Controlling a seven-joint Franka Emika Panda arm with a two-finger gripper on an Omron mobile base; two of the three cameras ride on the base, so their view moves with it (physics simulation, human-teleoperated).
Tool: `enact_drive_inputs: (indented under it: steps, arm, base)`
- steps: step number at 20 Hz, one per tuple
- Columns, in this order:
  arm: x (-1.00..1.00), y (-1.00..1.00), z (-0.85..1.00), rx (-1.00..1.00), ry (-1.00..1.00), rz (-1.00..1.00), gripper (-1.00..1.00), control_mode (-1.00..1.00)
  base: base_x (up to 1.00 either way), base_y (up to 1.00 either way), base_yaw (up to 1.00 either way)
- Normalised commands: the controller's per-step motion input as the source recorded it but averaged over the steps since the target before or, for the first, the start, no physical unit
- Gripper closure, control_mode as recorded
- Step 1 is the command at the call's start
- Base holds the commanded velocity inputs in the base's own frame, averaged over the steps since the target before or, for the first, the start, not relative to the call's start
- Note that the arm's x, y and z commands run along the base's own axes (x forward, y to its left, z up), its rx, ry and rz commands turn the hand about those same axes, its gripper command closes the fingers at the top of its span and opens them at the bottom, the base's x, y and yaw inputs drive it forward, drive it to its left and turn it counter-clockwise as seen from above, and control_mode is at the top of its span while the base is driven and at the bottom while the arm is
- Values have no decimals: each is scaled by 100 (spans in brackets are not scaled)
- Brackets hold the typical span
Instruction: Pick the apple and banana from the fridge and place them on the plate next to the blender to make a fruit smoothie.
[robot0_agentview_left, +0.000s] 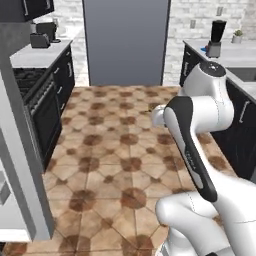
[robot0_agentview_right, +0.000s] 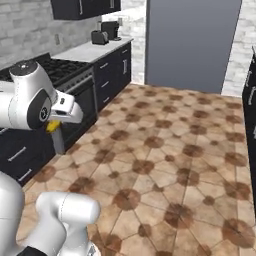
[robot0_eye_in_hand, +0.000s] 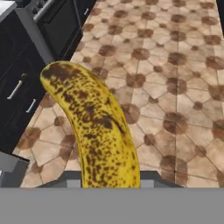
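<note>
The end effector (robot0_agentview_right: 54, 131) is clamped on the banana (robot0_eye_in_hand: 94, 127), which rises from between the fingers at the bottom of the hand view and curves up and to the left, its yellow skin heavily speckled brown and darkest near the tip. In the right base view a bit of yellow shows under the white hand at the left, held above the tiled floor (robot0_agentview_right: 165, 150) just in front of the dark lower cabinets (robot0_agentview_right: 20, 155) and the oven (robot0_agentview_right: 82, 102). The hand view looks down past the fruit onto the same brown patterned tiles, with black drawer fronts and their pale handles along the left edge. The fridge (robot0_agentview_left: 126, 42) stands close by at the left edge of the left base view, only partly in view. On the counter (robot0_agentview_left: 235, 57) at the right of the left base view stands the blender (robot0_agentview_left: 216, 38), a black jar on a grey base, with a small potted plant (robot0_agentview_left: 238, 36) just beside it. A small patch of blue, probably the plate (robot0_agentview_left: 204, 49), lies just left of the blender's base.
</note>
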Motion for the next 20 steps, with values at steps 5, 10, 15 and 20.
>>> enact_drive_inputs:
  steps: [5,10,15,20]
  arm:
    - [0,0,0,0,0,0,100,100]
    - [0,0,0,0,0,0,100,100]
    - [0,0,0,0,0,0,100,100]
    - [0,0,0,0,0,0,100,100]
  base:
    - [71,-78,-49]
    - [100,-28,-28]
    - [100,0,-11]
    - [100,5,-6]
